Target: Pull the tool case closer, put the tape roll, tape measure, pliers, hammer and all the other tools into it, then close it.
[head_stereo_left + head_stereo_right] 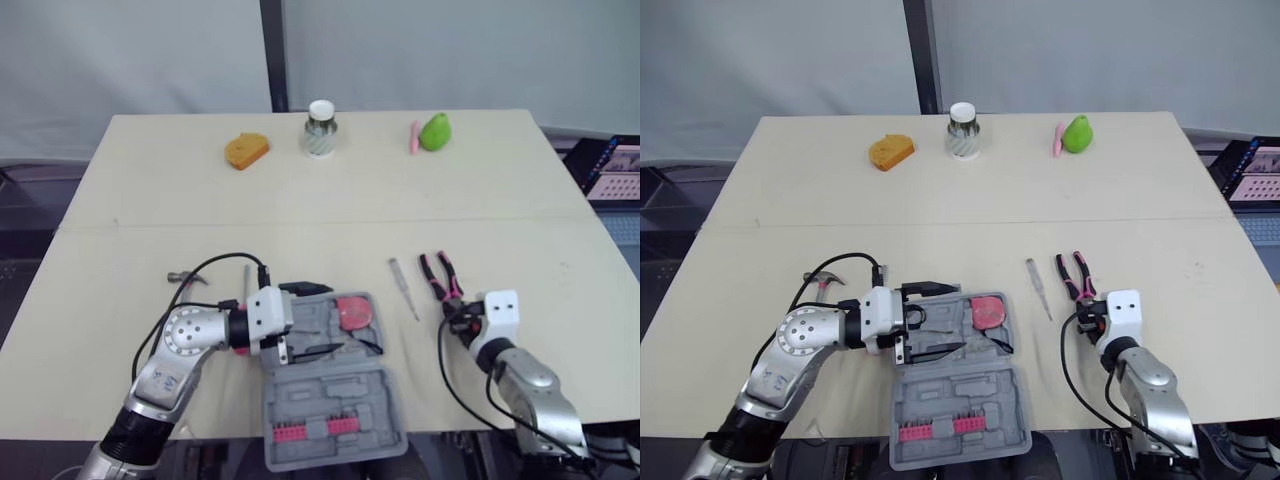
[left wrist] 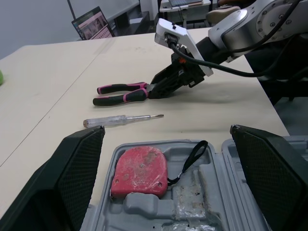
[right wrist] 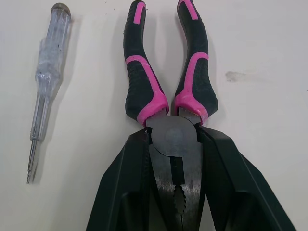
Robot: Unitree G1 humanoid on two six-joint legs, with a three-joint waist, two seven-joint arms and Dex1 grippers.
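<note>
One risk: right gripper (image 3: 175, 139) jaws clamp just the nose of the pliers (image 3: 144, 91), so the handles beyond could swing loose; left gripper (image 1: 333, 318) gapes wide.

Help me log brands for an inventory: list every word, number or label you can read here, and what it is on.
Nothing can be quoted with confidence.
Tape measure: a short raised marking low on its red face, too blurred to read.
Laptop screen: a pink page with rows of text, too small to read.
Jar: nothing legible.
Pliers: no marking visible.
</note>
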